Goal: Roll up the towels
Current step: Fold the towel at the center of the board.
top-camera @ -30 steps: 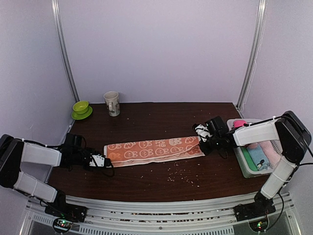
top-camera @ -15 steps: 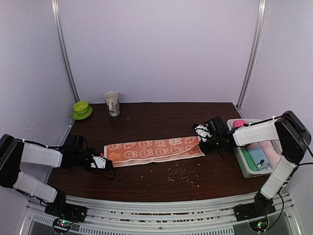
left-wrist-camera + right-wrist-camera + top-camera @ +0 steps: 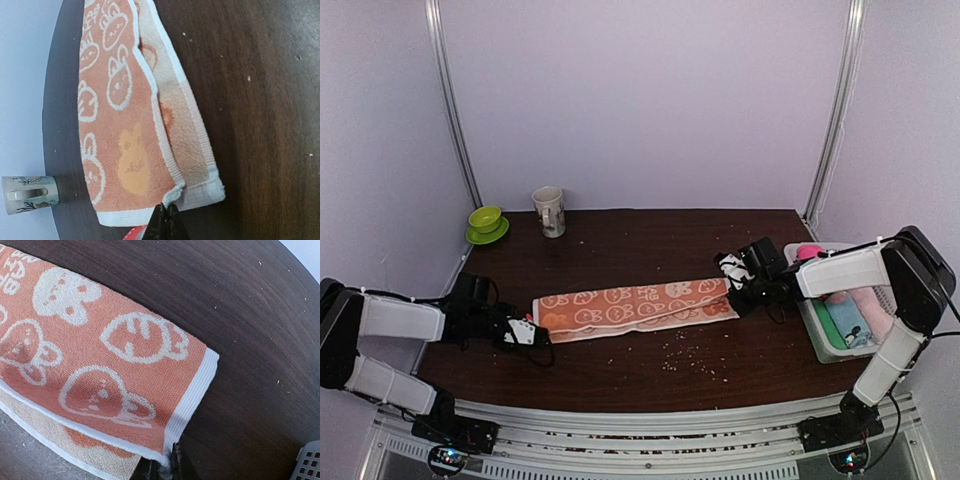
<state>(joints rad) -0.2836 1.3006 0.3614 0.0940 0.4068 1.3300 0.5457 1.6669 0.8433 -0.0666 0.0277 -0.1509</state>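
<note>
Folded orange towel [image 3: 635, 305], printed with white bunny faces, lies as a long strip left to right across the middle of the counter [image 3: 650, 240]. The left end effector [image 3: 167, 215] is pressed together at the white hem of the towel's left end; whether cloth lies between the tips cannot be told. A second ago its jaws stood apart; the towel has not shifted. The right end effector [image 3: 169, 462] pinches the near corner of the towel's right end. A hot pink towel [image 3: 808, 252] sits at the far end of the basket [image 3: 820, 345] on the right edge. A mug [image 3: 549, 211], its print too small to read, and a green bowl [image 3: 486, 218] stand far left. Bare wood lies far of the strip; crumbs [image 3: 685, 358] dot the near side.
</note>
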